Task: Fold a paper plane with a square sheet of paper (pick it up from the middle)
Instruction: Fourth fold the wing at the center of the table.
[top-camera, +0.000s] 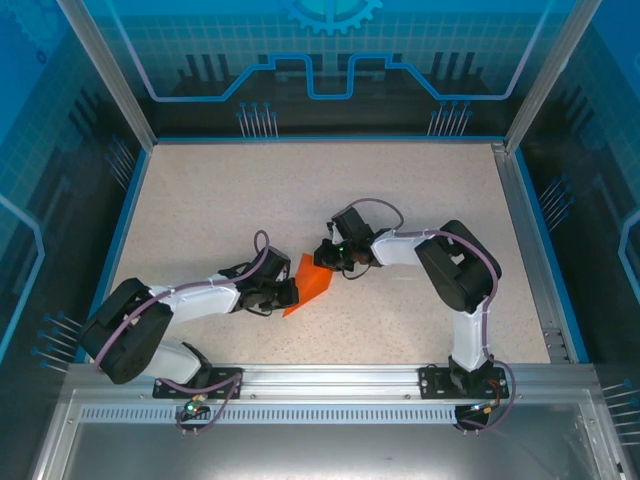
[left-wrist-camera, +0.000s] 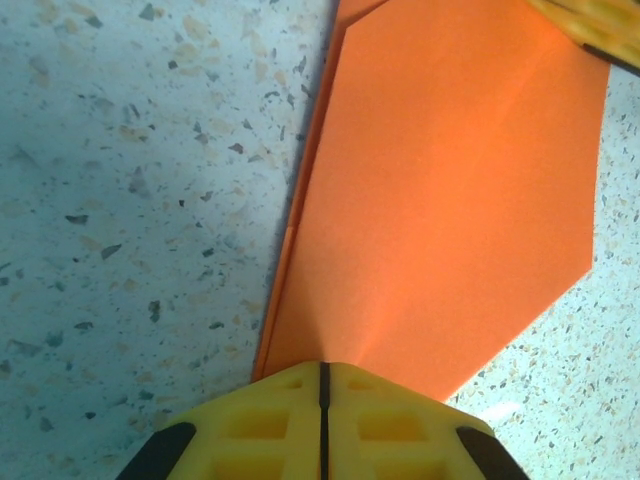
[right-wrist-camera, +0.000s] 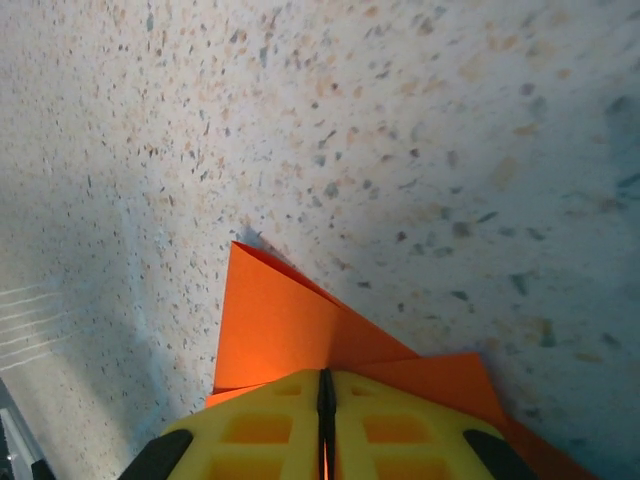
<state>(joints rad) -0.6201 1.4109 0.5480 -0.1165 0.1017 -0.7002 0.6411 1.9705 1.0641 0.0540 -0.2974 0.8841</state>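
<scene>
Pinching the square sheet of paper (left-wrist-camera: 450, 200), a folded wedge, at one end with my left gripper (left-wrist-camera: 322, 378) and at the opposite end with my right gripper (right-wrist-camera: 325, 385), both clamped on it, I hold it flat on the worktop (top-camera: 220, 200), probably to steady the next crease.

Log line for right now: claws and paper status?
left claw: shut on orange paper | right claw: shut on orange paper, opposite end | orange paper: folded wedge on table
</scene>
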